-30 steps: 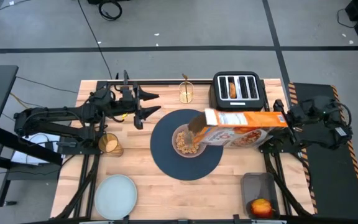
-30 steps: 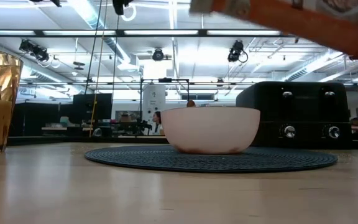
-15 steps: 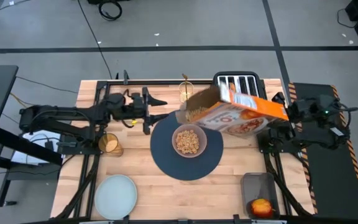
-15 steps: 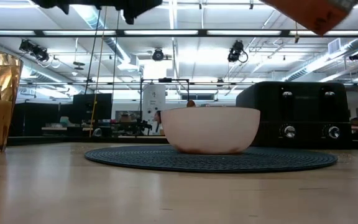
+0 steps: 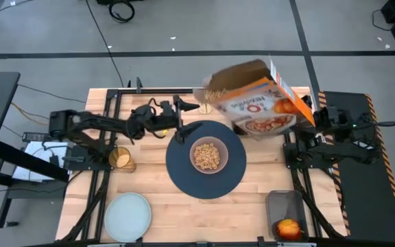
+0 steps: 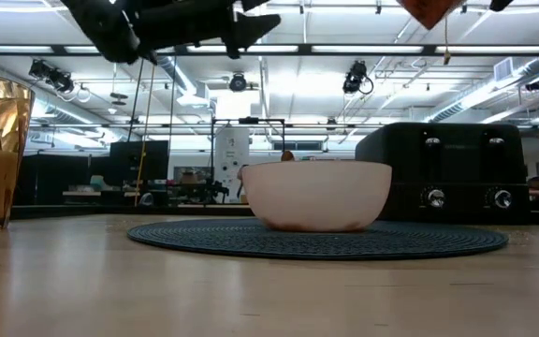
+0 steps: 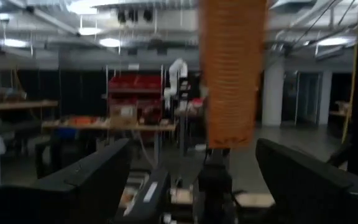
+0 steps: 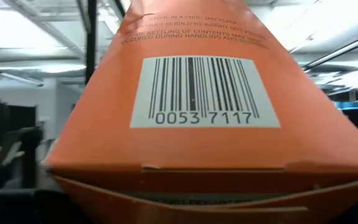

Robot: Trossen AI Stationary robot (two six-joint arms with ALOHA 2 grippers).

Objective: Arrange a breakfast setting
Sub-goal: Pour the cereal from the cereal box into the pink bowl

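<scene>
On the big dark-blue round placemat (image 5: 205, 159) sits the tan bowl (image 5: 208, 155) of cereal, left gripper (image 5: 188, 118) spread wide just above the mat's rear-left edge, right gripper clenched on the raised, tilted orange cereal box (image 5: 259, 101), itself unseen.

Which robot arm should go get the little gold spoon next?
Left, probably. The left gripper hangs open and empty by the placemat's rim, fairly near the spoon. The right gripper is busy holding the cereal box up in the air.
</scene>
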